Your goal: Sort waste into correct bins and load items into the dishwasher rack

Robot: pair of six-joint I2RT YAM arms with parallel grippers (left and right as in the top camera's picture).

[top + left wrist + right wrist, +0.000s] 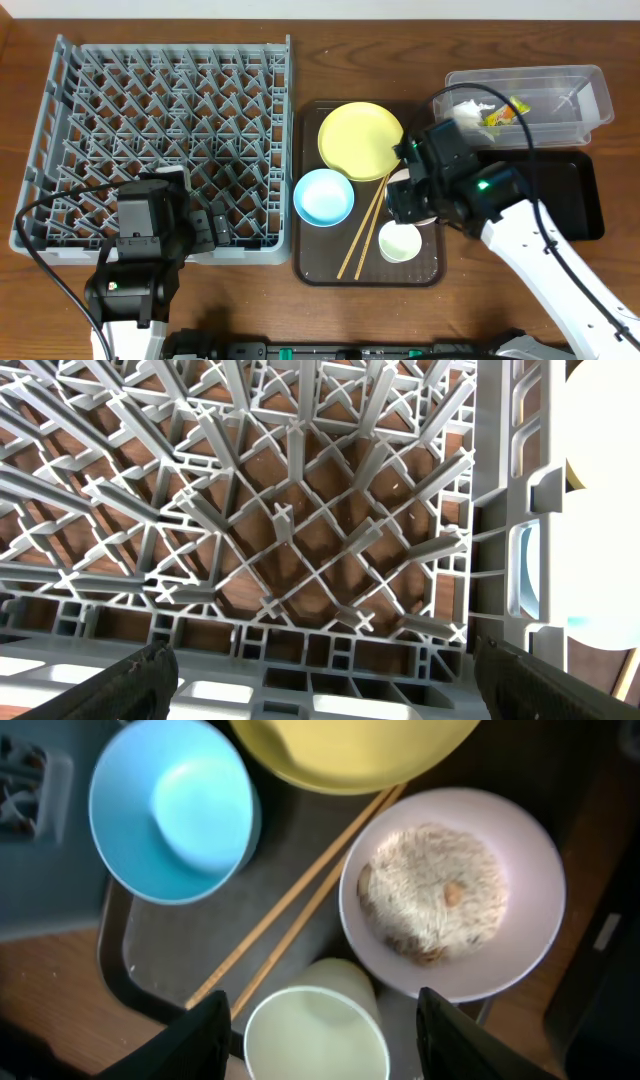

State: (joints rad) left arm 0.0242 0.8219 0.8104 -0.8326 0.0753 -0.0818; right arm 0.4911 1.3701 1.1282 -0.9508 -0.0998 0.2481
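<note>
Spillage is my main worry: the white bowl (520,870) holds a mound of rice scraps (435,890), and any tilt on the way to a bin would scatter grains over the brown serving tray (310,270) or the table (330,305). The right tool (330,1030) is closing, fingers about half open, and in its own camera they straddle the small white cup (315,1035) rather than the bowl, so closing from here would likely take the wrong thing. The chopsticks (300,900) lie diagonally just beside both cup and bowl, with one end at the yellow plate (350,750); a finger coming down carelessly could flick them against the light blue bowl (170,805). The left tool (215,225) is released and grasps nothing, hovering over the near right corner of the dishwasher rack (60,150). From overhead the right arm covers most of the white bowl and I cannot see its contents; only the right wrist camera shows the rice, with a small brownish bit in it. Overhead alone shows the clear tub (590,85) at the far right with the wrapper (515,108) and crumpled paper (468,110) inside, and the black tray (580,200) beside it. The left wrist camera adds the pegs up close with wood showing beneath and no dish among those in its view.
</note>
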